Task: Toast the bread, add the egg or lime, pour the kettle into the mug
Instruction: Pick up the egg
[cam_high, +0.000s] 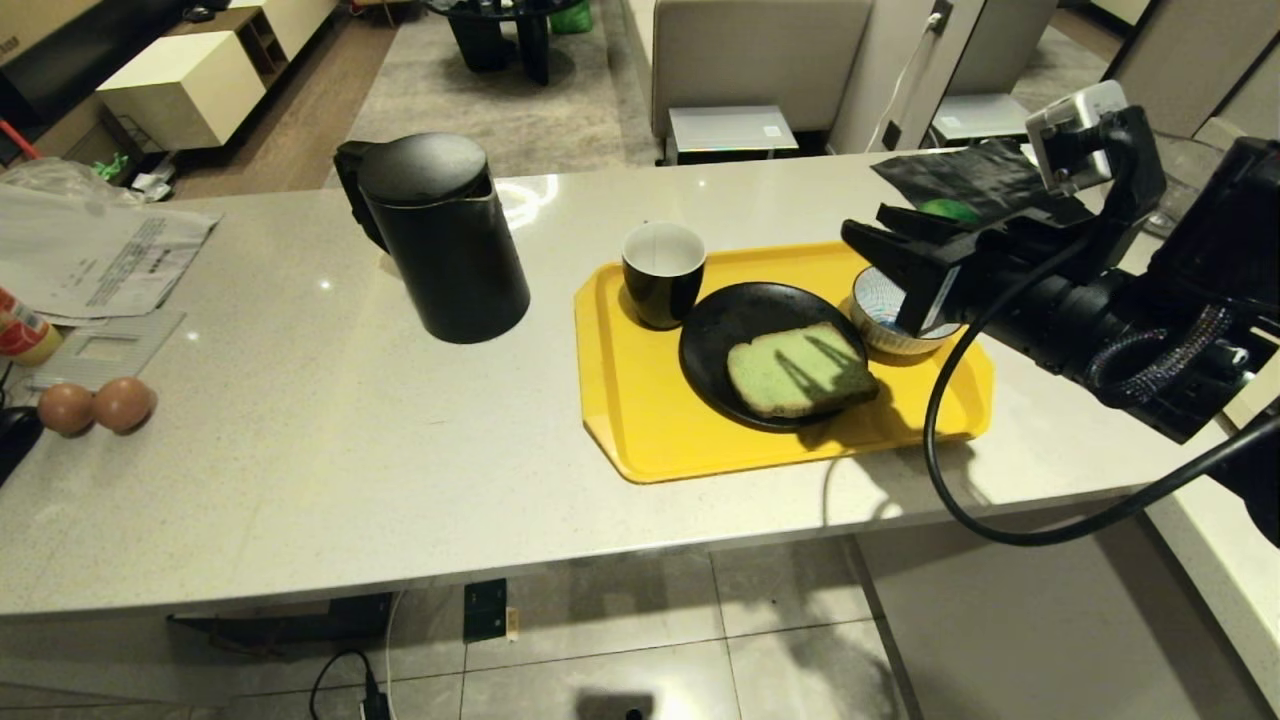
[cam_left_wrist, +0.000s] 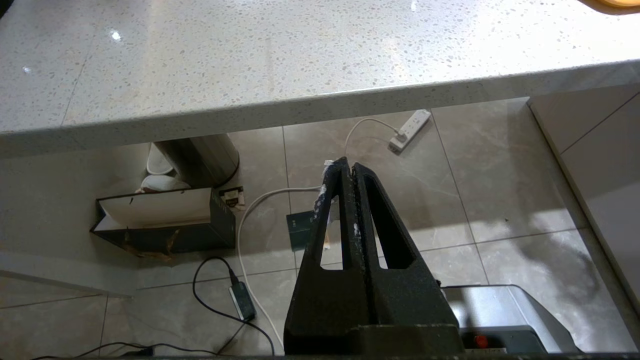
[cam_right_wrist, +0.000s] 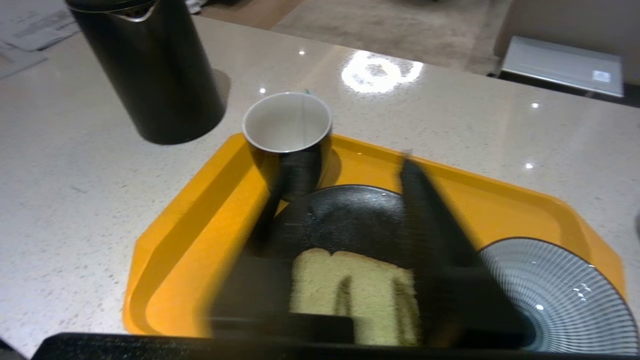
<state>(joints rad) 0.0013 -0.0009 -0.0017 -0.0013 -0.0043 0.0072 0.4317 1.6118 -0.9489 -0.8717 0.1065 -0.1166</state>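
Observation:
The bread (cam_high: 800, 370) (cam_right_wrist: 350, 295) lies on a black plate (cam_high: 730, 320) on the yellow tray (cam_high: 640, 420). The mug (cam_high: 663, 272) (cam_right_wrist: 289, 140) stands empty at the tray's far left corner. Left of the tray, the black kettle (cam_high: 445, 240) (cam_right_wrist: 150, 70) stands with its lid shut. My right gripper (cam_high: 880, 270) (cam_right_wrist: 337, 185) hovers above the plate's right side, fingers blurred, apart and holding nothing. Part of the lime (cam_high: 948, 210) shows behind that gripper. Two eggs (cam_high: 95, 405) lie at the counter's far left. My left gripper (cam_left_wrist: 347, 167) hangs shut below the counter edge.
A blue-and-white striped bowl (cam_high: 885, 315) (cam_right_wrist: 560, 295) sits on the tray under my right gripper. Papers (cam_high: 100, 260) lie at the counter's left end. A black bag (cam_high: 960, 175) lies behind the tray. On the floor below are cables and a power strip (cam_left_wrist: 410, 130).

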